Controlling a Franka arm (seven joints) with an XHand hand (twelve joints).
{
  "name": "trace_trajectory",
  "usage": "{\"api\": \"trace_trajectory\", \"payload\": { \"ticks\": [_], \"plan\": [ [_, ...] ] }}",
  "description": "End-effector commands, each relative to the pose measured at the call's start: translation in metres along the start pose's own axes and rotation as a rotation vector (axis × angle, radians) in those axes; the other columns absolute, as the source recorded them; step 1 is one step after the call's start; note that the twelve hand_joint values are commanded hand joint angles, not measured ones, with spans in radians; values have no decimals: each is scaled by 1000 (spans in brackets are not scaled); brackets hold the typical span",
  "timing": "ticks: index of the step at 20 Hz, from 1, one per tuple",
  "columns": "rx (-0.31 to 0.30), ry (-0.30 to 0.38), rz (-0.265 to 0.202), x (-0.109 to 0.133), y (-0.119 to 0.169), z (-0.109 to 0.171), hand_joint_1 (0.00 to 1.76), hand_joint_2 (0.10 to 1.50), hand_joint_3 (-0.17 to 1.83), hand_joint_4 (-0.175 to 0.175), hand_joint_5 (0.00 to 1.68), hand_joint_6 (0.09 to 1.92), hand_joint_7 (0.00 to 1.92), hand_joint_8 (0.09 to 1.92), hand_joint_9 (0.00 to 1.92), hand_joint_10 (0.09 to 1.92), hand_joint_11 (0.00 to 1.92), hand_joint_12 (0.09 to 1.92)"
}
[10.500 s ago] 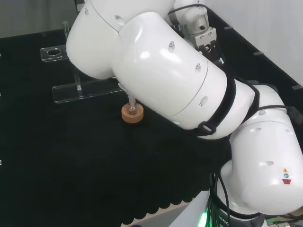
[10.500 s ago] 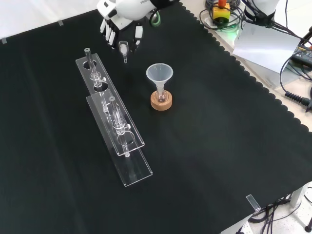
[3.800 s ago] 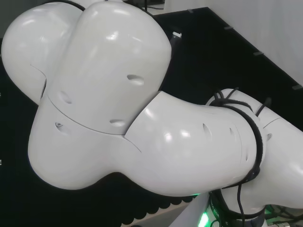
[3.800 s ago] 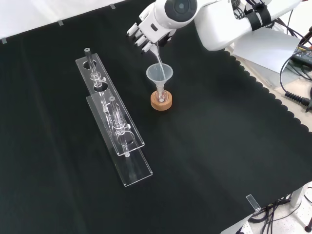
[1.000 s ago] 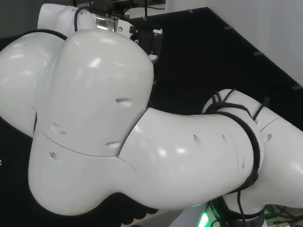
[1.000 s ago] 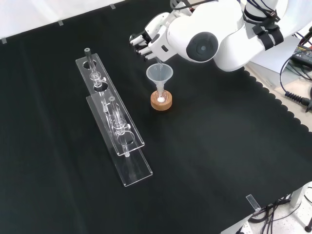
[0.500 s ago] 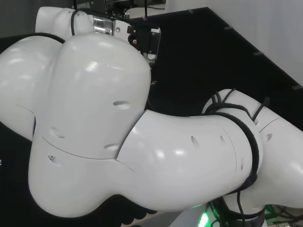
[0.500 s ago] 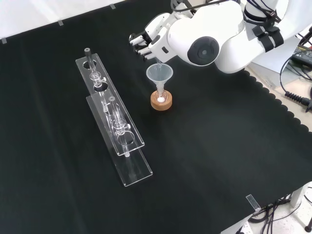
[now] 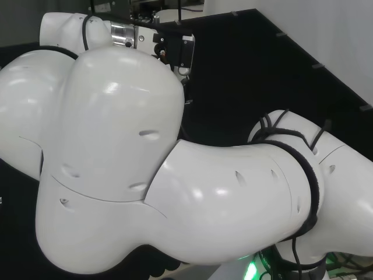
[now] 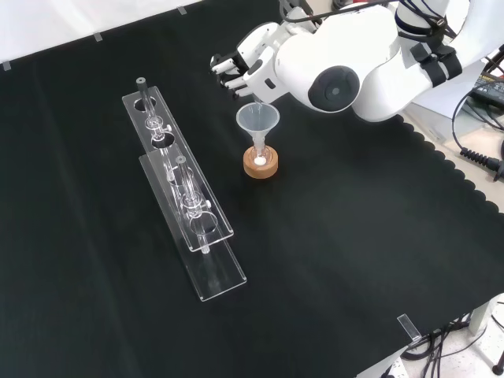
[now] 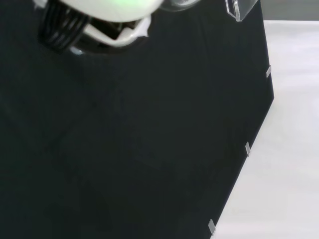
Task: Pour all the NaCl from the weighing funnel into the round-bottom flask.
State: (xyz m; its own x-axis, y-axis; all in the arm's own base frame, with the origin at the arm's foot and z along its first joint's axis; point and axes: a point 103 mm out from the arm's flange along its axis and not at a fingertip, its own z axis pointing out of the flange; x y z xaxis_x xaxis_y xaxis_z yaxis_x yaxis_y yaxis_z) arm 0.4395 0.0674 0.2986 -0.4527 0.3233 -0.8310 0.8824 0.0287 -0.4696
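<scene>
My hand (image 10: 246, 66), fingers curled round the weighing funnel (image 10: 261, 101), tips it over the plastic funnel (image 10: 257, 119) in the round-bottom flask (image 10: 258, 157) on its cork ring (image 10: 260, 165).

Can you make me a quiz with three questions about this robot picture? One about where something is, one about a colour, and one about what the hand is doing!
1. Where is the flask with the funnel in it?
A. On a cork ring
B. In the clear rack
C. Flat on the cloth

2. What colour is the cloth?
A. Red
B. Black
C. White

3. What is the hand doing?
A. Resting flat on the cloth
B. Holding a weighing funnel tipped over the plastic funnel
C. Gripping the rack

Answers: 1 A, the flask stands on the cork ring. 2 B, the cloth is black. 3 B, the hand tips the weighing funnel over the plastic funnel.
</scene>
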Motion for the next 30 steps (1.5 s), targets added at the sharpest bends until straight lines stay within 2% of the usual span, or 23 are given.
{"api": "trace_trajectory", "payload": {
  "ticks": [1, 7, 18, 30],
  "plan": [
    [4, -6, 2, 1, -1, -3, 1112, 647, 734, 175, 1210, 818, 746, 651, 1056, 345, 679, 1136],
    [10, -44, 7, 2, -1, -6, 1112, 647, 733, 175, 1211, 815, 744, 651, 1053, 345, 678, 1136],
    [8, -71, 12, 2, -1, -9, 1112, 647, 733, 175, 1213, 812, 741, 653, 1050, 348, 676, 1137],
    [2, -63, 11, 3, -1, -10, 1113, 646, 732, 175, 1215, 809, 738, 654, 1048, 350, 675, 1138]
  ]
}}
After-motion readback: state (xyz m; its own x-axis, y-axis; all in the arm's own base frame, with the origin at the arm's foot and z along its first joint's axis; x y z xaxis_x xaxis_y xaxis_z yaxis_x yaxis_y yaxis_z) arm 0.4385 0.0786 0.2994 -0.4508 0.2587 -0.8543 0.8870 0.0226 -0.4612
